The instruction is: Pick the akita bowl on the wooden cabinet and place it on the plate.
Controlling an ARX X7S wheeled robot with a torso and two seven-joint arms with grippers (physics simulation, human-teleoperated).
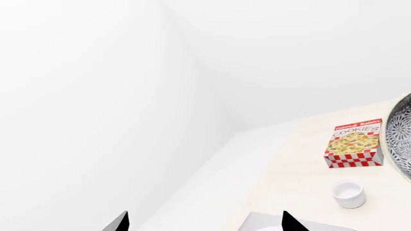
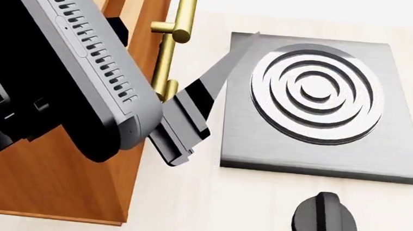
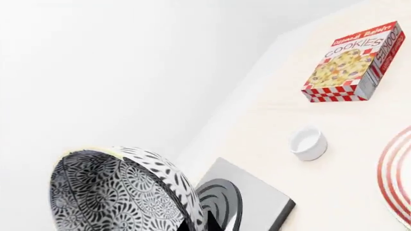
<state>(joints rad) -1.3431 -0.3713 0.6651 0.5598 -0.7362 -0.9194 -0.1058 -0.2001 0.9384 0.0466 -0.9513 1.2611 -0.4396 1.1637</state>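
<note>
Bowl (image 3: 119, 190): black-and-white patterned, filling the near corner of the right wrist view, tilted so its inside faces the camera; it sits right at the right gripper, off the table. A sliver of it also shows at the edge of the left wrist view and of the head view.
Right gripper (image 3: 192, 224): only a dark bit shows at the bowl's rim; the bowl appears held there, but the jaws themselves are hidden, so their state cannot be told.
Left gripper (image 1: 205, 224): two dark fingertips show at the frame's edge, set well apart with nothing between them.
Plate (image 3: 395, 175): red-ringed, partly cut by the frame edge, lying flat on the table, well apart from the bowl.
Cup (image 3: 307, 142): small, white, between the plate and the stove.
Cookies box (image 3: 350, 62): red-checked, lying flat, beyond the cup.
Stove (image 2: 316, 101): grey metal plate with concentric rings, just beside the cabinet.
Cabinet (image 2: 64, 182): orange-brown wood with brass handles, largely covered by the left arm in the head view.
Knob (image 2: 324, 224): black, on the table near the stove's front edge.
</note>
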